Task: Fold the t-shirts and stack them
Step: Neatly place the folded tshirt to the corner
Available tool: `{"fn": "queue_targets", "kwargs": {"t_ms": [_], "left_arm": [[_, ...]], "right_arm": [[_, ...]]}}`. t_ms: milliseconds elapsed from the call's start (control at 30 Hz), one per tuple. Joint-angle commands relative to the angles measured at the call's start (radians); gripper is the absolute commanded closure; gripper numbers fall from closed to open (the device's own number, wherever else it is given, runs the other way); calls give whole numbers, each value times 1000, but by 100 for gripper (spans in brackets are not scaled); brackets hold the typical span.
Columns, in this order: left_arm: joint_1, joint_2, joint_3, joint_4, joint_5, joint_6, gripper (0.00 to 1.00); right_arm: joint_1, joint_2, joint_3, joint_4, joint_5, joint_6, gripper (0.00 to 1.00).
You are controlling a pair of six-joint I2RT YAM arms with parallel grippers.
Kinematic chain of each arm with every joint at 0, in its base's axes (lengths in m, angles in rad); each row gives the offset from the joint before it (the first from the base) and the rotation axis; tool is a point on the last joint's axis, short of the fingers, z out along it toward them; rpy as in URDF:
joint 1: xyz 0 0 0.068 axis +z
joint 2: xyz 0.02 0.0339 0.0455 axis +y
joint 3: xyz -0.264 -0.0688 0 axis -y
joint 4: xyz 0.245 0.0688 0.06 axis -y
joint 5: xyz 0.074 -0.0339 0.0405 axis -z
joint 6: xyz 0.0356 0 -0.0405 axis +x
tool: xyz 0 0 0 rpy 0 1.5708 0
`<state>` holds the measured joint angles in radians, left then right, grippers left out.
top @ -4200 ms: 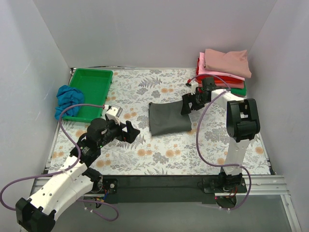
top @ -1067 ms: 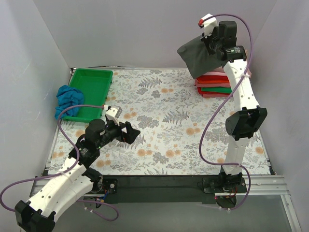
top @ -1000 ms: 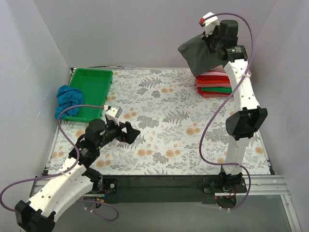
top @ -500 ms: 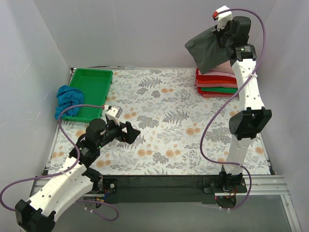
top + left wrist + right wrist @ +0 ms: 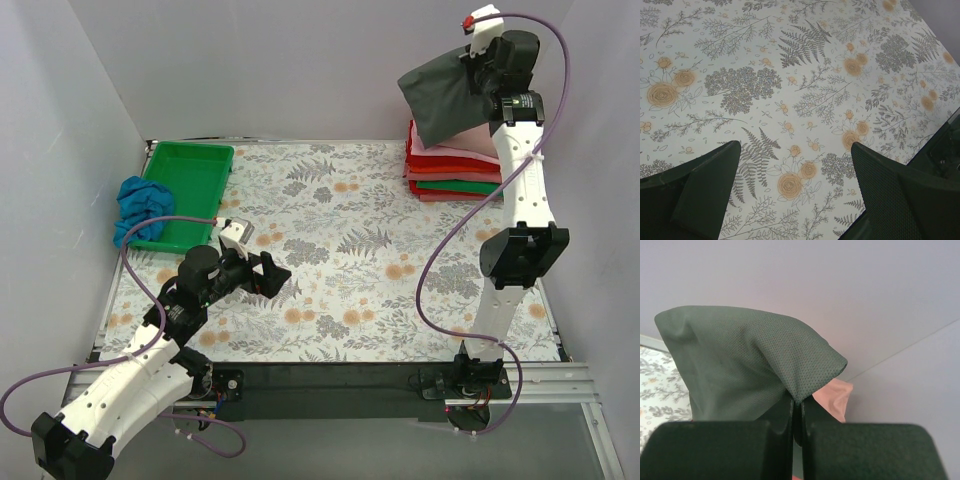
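Observation:
A folded dark charcoal t-shirt hangs high in the air at the back right, pinched at its edge by my right gripper, which is shut on it. In the right wrist view the same charcoal t-shirt droops from the closed fingers. Just below it sits a stack of folded t-shirts in pink, red and green; a pink corner of that stack shows behind the cloth. A crumpled bright blue t-shirt lies at the far left. My left gripper hovers open over the table, holding nothing.
A rigid green tray stands at the back left beside the blue shirt. The floral tablecloth covers the table between the arms. Grey walls close in the left, back and right sides.
My right arm has carried the charcoal t-shirt up off the table, then rightward over the stack. The left arm has not moved.

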<state>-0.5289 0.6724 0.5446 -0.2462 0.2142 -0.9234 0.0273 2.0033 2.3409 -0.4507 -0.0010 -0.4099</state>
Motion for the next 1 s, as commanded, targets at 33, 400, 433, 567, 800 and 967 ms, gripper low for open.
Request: {"fn": "queue_targets", "kwargs": {"t_ms": [33, 400, 433, 567, 800, 967], "left_arm": [[4, 1, -3, 19, 14, 6, 8], [6, 9, -5, 22, 21, 6, 8], [4, 9, -6, 21, 19, 5, 8], [4, 9, -6, 24, 21, 5, 8], [4, 12, -6, 22, 24, 5, 8], [4, 9, -6, 22, 25, 6, 8]], "right_arm": [[-17, -25, 25, 129, 68, 17, 99], [-18, 77, -52, 241, 229, -41, 99], [-17, 81, -57, 244, 234, -43, 99], [-17, 97, -69, 256, 243, -50, 99], [-18, 77, -74, 254, 223, -36, 99], [-17, 34, -75, 253, 193, -15, 99]]}}
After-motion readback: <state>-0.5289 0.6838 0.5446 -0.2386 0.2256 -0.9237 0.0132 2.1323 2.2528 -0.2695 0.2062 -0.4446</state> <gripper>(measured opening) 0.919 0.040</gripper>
